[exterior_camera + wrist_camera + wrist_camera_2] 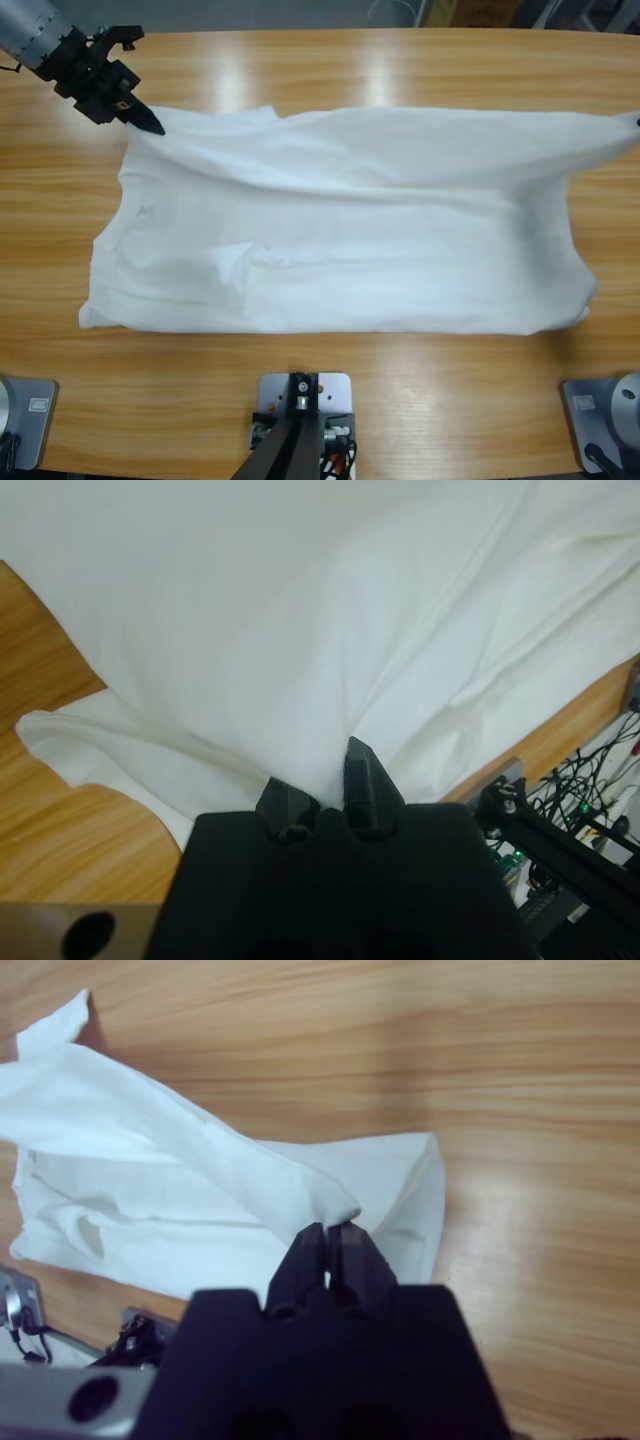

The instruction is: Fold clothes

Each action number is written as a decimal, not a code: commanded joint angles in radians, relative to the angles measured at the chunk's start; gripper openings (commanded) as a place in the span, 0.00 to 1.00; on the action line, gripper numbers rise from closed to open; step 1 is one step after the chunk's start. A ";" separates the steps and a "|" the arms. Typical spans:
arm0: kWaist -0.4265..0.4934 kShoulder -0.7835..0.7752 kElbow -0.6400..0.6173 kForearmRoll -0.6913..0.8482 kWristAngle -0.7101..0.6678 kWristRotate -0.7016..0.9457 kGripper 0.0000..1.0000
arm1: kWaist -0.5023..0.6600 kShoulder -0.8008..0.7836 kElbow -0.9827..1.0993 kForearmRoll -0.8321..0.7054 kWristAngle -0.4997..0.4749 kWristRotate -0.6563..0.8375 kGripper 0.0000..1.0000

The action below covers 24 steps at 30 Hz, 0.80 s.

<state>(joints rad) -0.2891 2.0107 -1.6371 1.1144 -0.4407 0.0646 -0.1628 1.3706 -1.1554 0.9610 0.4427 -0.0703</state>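
both tools (325, 780) (327, 1250) pinch t-shirt (340, 220); high view shows one.

No text legible anywhere; a small dark print on the white T-shirt (340, 230), high view, too small to read.
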 commanded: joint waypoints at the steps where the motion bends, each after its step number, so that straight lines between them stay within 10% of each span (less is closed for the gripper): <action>1: -0.037 -0.025 0.036 -0.001 0.007 -0.017 0.00 | 0.002 -0.056 0.050 0.074 0.035 0.034 0.00; 24: -0.061 -0.033 0.065 0.006 0.017 -0.037 0.00 | 0.002 0.356 0.009 0.163 0.065 0.095 0.00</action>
<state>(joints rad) -0.3417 1.9886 -1.6092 1.1145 -0.4354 0.0347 -0.1628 1.5727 -1.1285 1.0962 0.4883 0.0182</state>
